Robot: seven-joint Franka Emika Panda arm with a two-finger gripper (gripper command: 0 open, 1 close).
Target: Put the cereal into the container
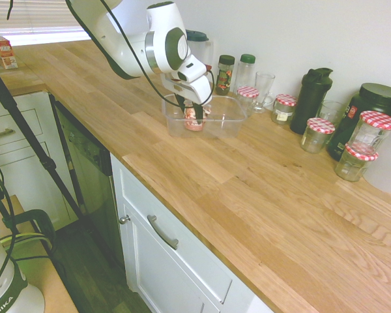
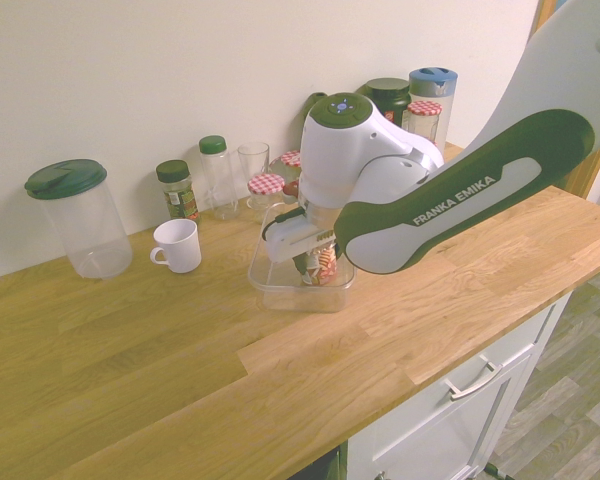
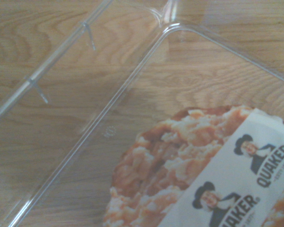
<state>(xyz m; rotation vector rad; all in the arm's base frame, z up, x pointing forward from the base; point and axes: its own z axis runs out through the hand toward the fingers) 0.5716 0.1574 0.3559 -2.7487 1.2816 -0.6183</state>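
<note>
The cereal [image 1: 195,119] is a small red and white cup standing upright inside the container [image 1: 232,122], a clear shallow plastic tub on the wooden counter. My gripper [image 1: 189,108] reaches down into the tub and is shut on the cereal. The second exterior view shows the cereal [image 2: 326,264] between the fingers of the gripper [image 2: 316,262], near the tub's middle, with the container [image 2: 278,290] around it. Close up in the wrist view, the cup's printed foil lid [image 3: 203,175] lies inside the container's clear wall [image 3: 118,99].
Along the wall stand glass jars with red-checked lids [image 1: 320,134], a black shaker bottle [image 1: 312,98], spice bottles [image 2: 175,188] and a drinking glass [image 2: 252,165]. A white mug [image 2: 177,245] and a big clear jug with a green lid [image 2: 75,215] sit beside the tub.
</note>
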